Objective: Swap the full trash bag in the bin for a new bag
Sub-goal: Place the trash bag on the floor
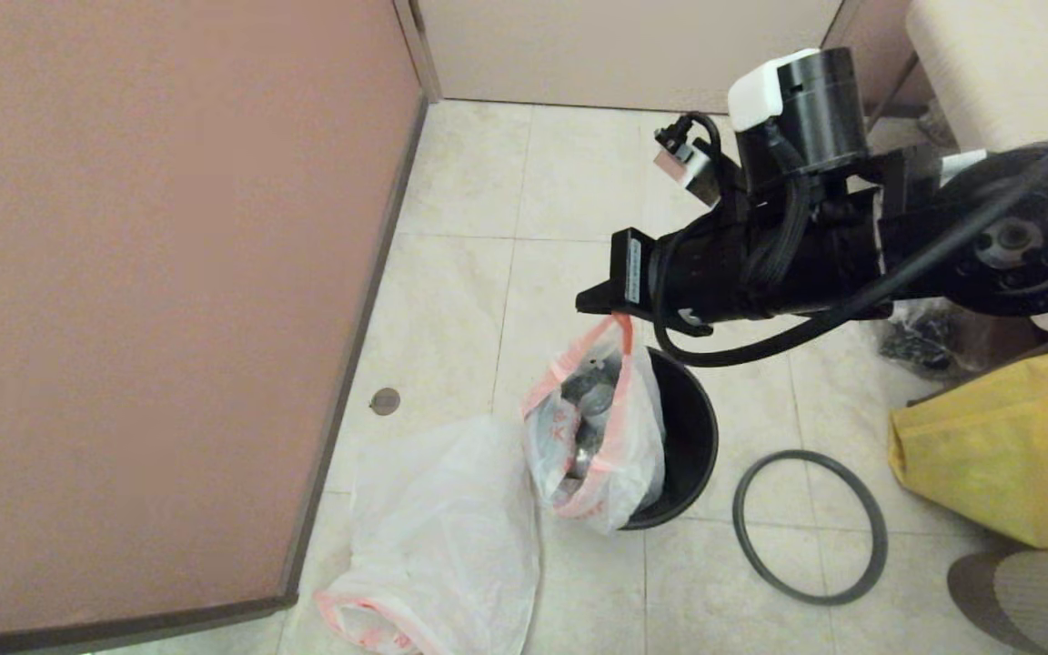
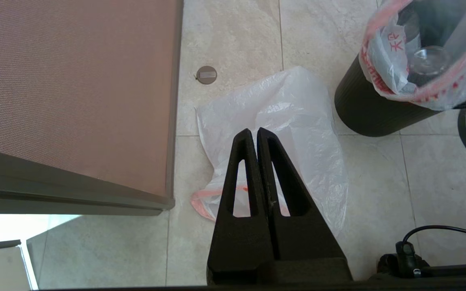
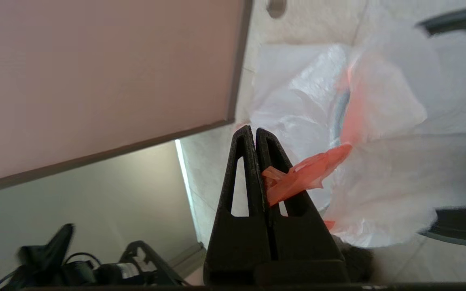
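The full trash bag, white with a pink-red rim and bottles showing through, hangs half out of the black bin. My right gripper is shut on the bag's pink rim, just above the bin. The grey hoop lies flat on the floor to the right of the bin. The new bag lies limp on the tiles left of the bin. My left gripper is shut on nothing and hovers above the new bag; it does not show in the head view.
A pink-brown partition walls off the left side. A big yellow bag and a clear bag of black stuff sit at the right. A floor drain cap lies by the partition, and a grey mat at bottom right.
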